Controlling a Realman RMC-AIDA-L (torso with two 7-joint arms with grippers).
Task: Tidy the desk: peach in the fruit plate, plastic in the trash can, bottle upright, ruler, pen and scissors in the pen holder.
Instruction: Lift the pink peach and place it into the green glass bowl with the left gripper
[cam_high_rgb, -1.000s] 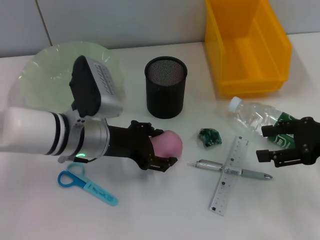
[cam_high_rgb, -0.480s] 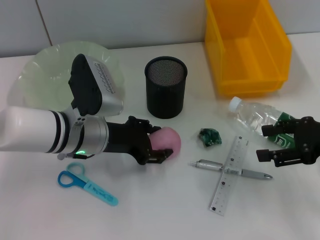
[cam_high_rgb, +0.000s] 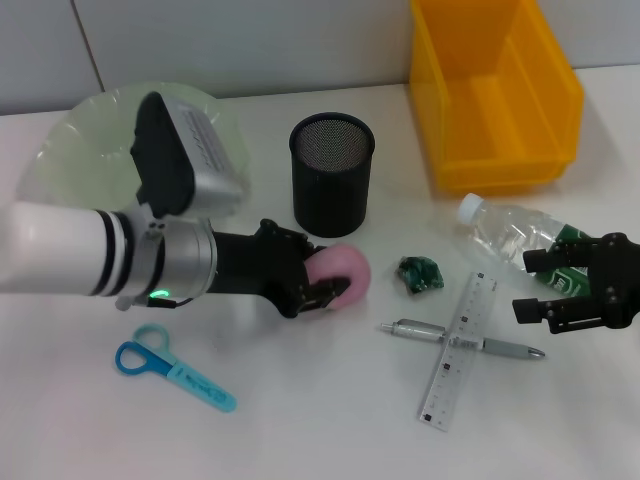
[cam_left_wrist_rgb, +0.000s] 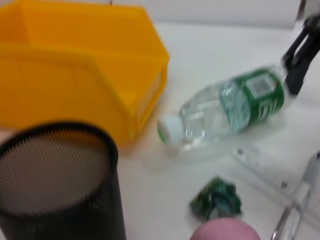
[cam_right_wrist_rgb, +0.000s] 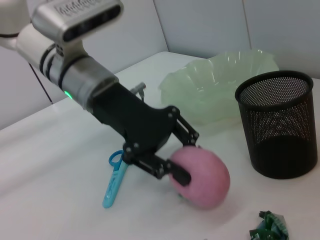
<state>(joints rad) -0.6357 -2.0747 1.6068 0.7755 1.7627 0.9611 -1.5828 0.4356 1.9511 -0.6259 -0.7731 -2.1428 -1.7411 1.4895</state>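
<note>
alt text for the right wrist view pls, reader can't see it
The left gripper has its black jaws closed around the pink peach on the white desk. Behind stand the pale green fruit plate and the black mesh pen holder; blue scissors lie beside the arm, and crumpled green plastic lies nearer the camera.

An office-style desk setup is showing here: a plain white flat tabletop (cam_high_rgb: 300, 430) backed by pale grey wall panels (cam_high_rgb: 240, 40) is carrying a black wire mesh pen cup (cam_high_rgb: 332, 175) and a clear plastic ruler (cam_high_rgb: 458, 352).
</note>
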